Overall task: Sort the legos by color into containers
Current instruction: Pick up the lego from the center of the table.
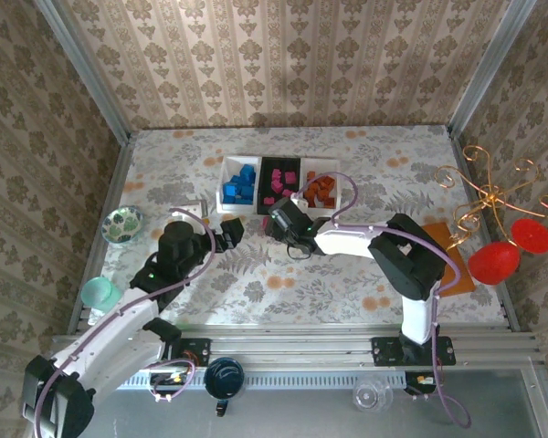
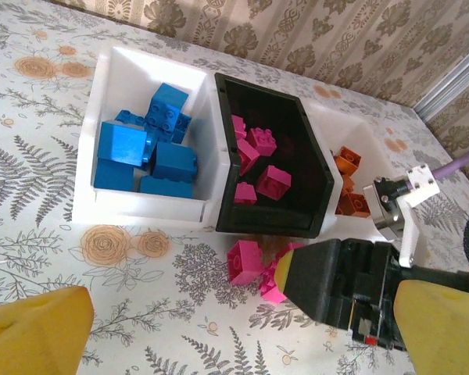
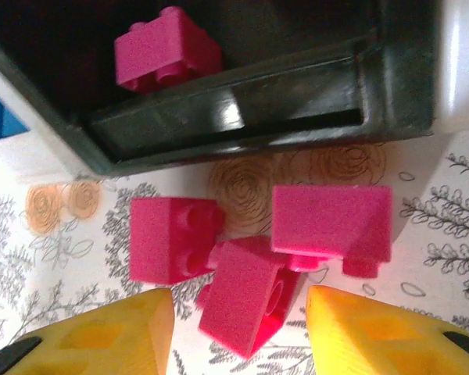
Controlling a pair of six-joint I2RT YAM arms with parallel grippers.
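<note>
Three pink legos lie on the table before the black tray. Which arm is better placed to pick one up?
Right. The right end effector hangs directly over the pink legos, fingers either side of one, beside the black tray. The left end effector stands open, off to the side.

Walls (image 1: 283, 55) papered in beige with brown damask stripes close the scene at the far side, left and right. Bare metal posts (image 1: 82, 68) run up the far corners. The table (image 1: 384, 164) wears a pale cloth of orange blossoms and grey ferns, brightly lit. An aluminium rail (image 1: 329, 345) edges its near side.
</note>
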